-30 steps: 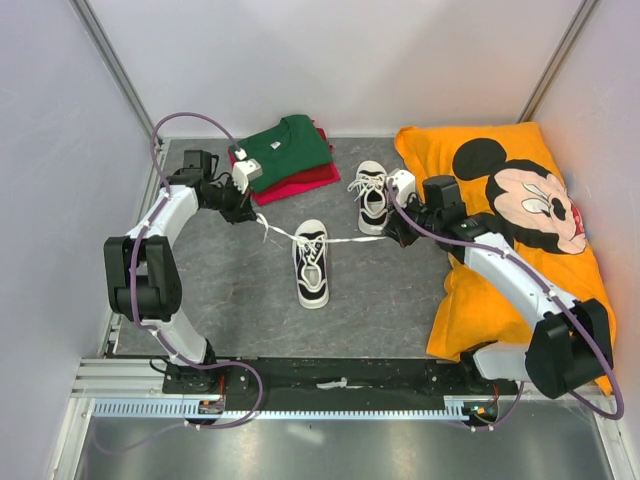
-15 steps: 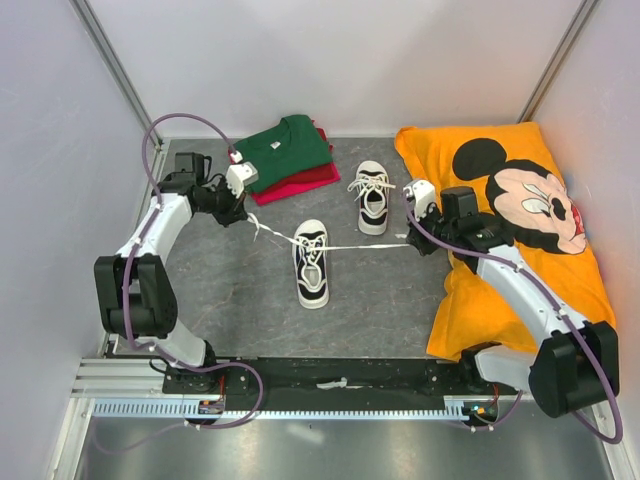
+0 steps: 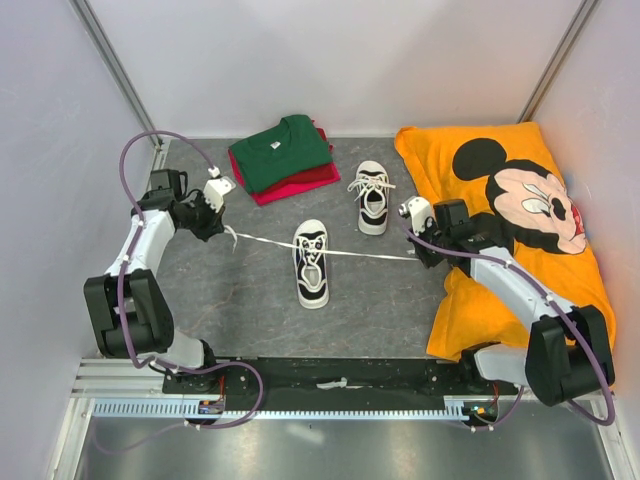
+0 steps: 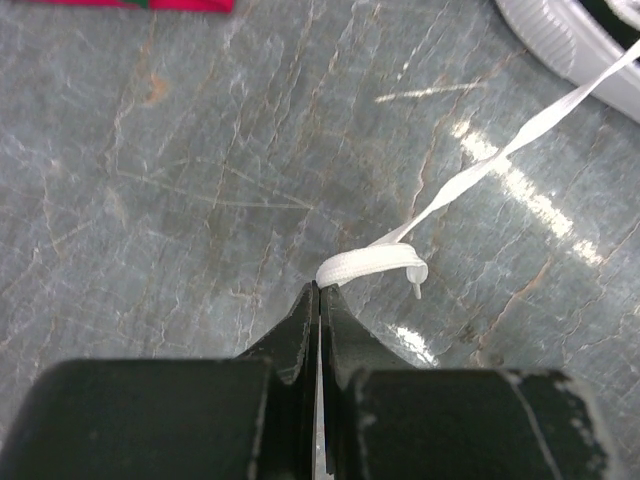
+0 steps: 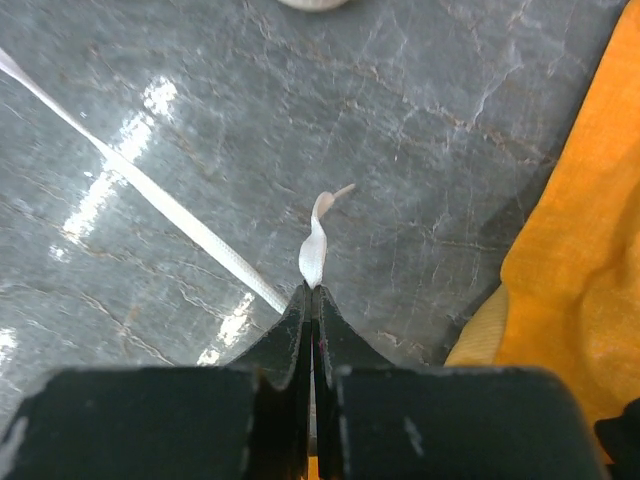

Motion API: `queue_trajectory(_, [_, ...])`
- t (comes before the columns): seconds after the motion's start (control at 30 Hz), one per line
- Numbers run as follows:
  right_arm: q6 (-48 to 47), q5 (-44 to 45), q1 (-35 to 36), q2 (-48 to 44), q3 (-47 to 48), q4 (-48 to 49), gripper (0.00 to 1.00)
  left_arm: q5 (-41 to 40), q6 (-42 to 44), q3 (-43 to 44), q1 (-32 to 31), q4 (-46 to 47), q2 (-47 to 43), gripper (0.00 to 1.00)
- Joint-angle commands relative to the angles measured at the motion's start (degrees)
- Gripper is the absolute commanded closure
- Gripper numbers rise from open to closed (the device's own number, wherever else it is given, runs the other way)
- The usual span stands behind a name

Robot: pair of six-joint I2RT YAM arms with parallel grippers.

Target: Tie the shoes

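Seen from above, a green shirt (image 3: 281,150) lies folded on a red shirt (image 3: 300,182) at upper centre. An orange cushion (image 3: 500,290) with a cartoon mouse fills the right side of the grey table (image 3: 240,295). The far shoe (image 3: 372,197) sits just left of the cushion. The near shoe (image 3: 312,263) lies at centre with its toe toward the bottom of the frame. A white lace (image 3: 360,252) runs taut across it from side to side, and nothing lies over that line.

The left arm (image 3: 135,250) rises along the left edge and bends in at the wrist, putting the left gripper (image 3: 218,228) at the lace's left end. The right arm (image 3: 510,285) reaches up-left over the cushion, with the right gripper (image 3: 420,254) at the other end.

In the left wrist view, the fingers (image 4: 345,325) are pressed together on a folded loop of lace (image 4: 370,265). From there the lace climbs to the shoe sole (image 4: 560,35) at upper right.

In the right wrist view, the jaws pinch the lace just below its tip (image 5: 316,240). The strand leaves toward the upper left, and the cushion (image 5: 580,250) is at right.
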Motion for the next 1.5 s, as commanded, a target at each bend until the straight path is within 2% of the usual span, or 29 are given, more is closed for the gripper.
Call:
queue_trajectory(0.0, [-2.3, 3.6, -0.3, 1.9, -1.9, 1.5, 1.00, -3.5, 2.8, -1.2, 1.6, 2.1, -0.4, 0.99])
queue_trajectory(0.23, [1.7, 0.9, -0.2, 8.3, -1.1, 3.4, 1.00, -3.1, 0.2, -1.4, 1.7, 2.8, 3.6, 0.99])
queue_trajectory(0.43, [3.1, 6.4, -0.2, 12.0, -1.4, 7.9, 1.00, -8.4, 0.4, -3.1, 1.7, 5.5, 6.3, 0.98])
queue_trajectory(0.57, [5.9, 2.9, -0.1, 13.8, -0.2, 9.9, 1.00, -3.2, 1.5, -3.3, 0.9, 4.5, 6.7, 0.98])
queue_trajectory(0.7, [10.5, 1.3, 0.2, 16.1, 2.3, 11.6, 1.00, -3.3, 1.3, -2.3, -2.6, 4.4, 8.0, 0.99])
queue_trajectory(0.77, [11.7, 1.5, 0.4, 16.5, 3.3, 11.5, 0.94, -3.8, 0.3, -0.8, -3.2, 4.5, 10.0, 0.97])
queue_trajectory(0.8, [12.2, 2.4, 0.3, 16.5, 4.0, 11.2, 0.89, -4.6, -0.4, -0.1, -3.1, 4.5, 10.6, 0.88])
queue_trajectory(0.9, [12.3, 3.4, 0.3, 14.6, 5.6, 9.9, 0.65, -3.9, -0.3, 2.4, -2.7, 2.5, 11.6, 0.69])
queue_trajectory(0.93, [12.2, 3.2, 0.1, 13.8, 6.2, 9.4, 0.48, -2.9, -0.3, 2.8, -2.1, 2.1, 10.8, 0.65])
queue_trajectory(0.97, [12.2, 2.9, -0.1, 12.2, 6.9, 8.0, 0.41, -2.1, -0.3, 3.2, -1.7, 2.1, 10.0, 0.58])
queue_trajectory(1.0, [12.1, 2.8, -0.3, 11.4, 8.1, 7.3, 0.35, -0.4, -0.5, 3.5, -1.4, 1.8, 7.8, 0.55])
queue_trajectory(1.03, [11.4, 2.6, -0.5, 10.3, 8.7, 5.9, 0.25, 0.6, -0.5, 4.1, -0.5, 1.1, 6.7, 0.54])
queue_trajectory(1.1, [10.6, 2.4, -0.7, 6.8, 9.8, 4.8, 0.16, 4.3, 0.5, 4.5, 0.3, 0.2, 2.5, 0.52])
queue_trajectory(1.13, [9.1, 2.2, -0.7, 5.4, 10.0, 4.3, 0.08, 5.4, 0.9, 4.6, 0.8, -0.3, 0.9, 0.52])
queue_trajectory(1.23, [6.6, -0.1, -0.7, -1.1, 9.9, 4.8, 0.02, 9.7, 3.1, 3.7, 0.9, -1.8, -6.2, 0.50])
queue_trajectory(1.33, [3.9, -7.7, -0.7, -7.5, 8.8, 7.9, 0.02, 13.7, 4.0, 2.0, 0.4, -2.1, -10.9, 0.30])
queue_trajectory(1.47, [7.4, -14.3, -0.7, -15.3, 3.0, 15.1, 0.02, 13.3, 6.7, -0.1, -2.5, -2.2, -11.1, 0.27])
